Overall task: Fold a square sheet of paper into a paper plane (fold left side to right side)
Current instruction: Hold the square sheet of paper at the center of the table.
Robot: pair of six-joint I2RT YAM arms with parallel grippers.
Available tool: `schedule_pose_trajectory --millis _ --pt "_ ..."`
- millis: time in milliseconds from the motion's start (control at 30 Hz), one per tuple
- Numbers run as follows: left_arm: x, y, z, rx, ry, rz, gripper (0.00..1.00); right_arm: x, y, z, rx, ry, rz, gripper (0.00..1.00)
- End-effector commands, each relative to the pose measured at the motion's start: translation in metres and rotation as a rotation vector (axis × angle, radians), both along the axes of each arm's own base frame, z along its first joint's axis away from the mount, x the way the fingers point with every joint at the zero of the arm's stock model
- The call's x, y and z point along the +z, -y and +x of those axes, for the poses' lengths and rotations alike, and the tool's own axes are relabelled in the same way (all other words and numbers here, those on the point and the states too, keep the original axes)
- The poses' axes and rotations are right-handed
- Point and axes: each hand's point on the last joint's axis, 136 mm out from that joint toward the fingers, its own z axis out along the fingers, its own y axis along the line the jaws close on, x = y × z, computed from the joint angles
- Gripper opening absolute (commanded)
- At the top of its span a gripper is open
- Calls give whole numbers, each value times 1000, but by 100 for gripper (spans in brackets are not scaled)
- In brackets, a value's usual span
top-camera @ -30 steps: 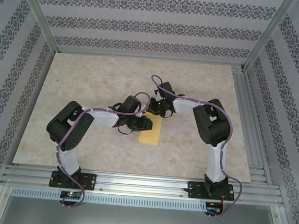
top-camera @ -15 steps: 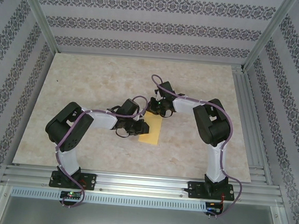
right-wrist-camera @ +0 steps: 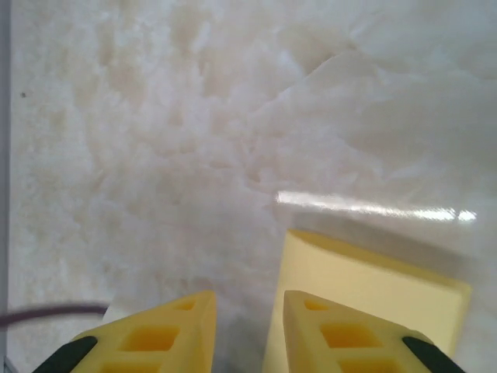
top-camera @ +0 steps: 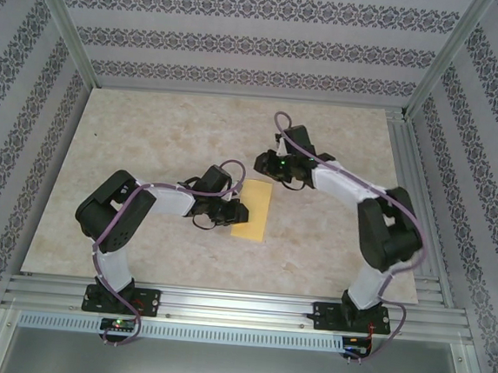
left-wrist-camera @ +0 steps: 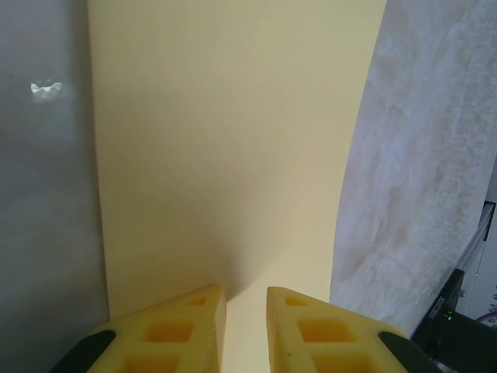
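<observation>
Lying flat on the pale marbled tabletop, the thin, matte yellow-orange sheet of paper appears as a narrow rectangle. Its long sides run away from the arm bases, and it sits roughly midway between the two arms.

The left gripper reaches in from the left and meets the paper's left long edge. In the left wrist view its blocky yellow fingers stand just a narrow slit apart, with the plain paper stretching ahead of them and showing through the slit. Whether the tips press on the sheet cannot be told.

The right gripper hangs just beyond the paper's far end. In the right wrist view its yellow fingers are spread with a clear gap and nothing between them. They are over bare tabletop, and one end of the paper lies just beside the right-hand finger.
</observation>
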Motion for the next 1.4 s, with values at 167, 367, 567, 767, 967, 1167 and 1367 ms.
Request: schedule_pose_trajectory --millis 167,367,567,767,967,1167,1367 --pt "-22 -10 -16 -4 -78 78 24 -27 26 -99 1 -96 17 10" --pt "-21 -8 -16 -11 -77 85 24 -42 0 -131 40 -148 53 9" --pt "-16 -6 -13 -16 -66 86 23 -65 -17 -133 57 -178 23 8" --pt "-14 -4 -12 -18 -63 87 24 -90 -17 -146 97 -256 -65 7" --pt "-12 -2 -10 -10 -62 79 23 -117 -4 -161 95 -318 -130 7" --pt "9 9 2 -7 -28 28 29 -140 14 -172 102 -372 -219 6" --pt "38 14 26 -3 50 12 33 -142 24 -173 94 -371 -252 7"
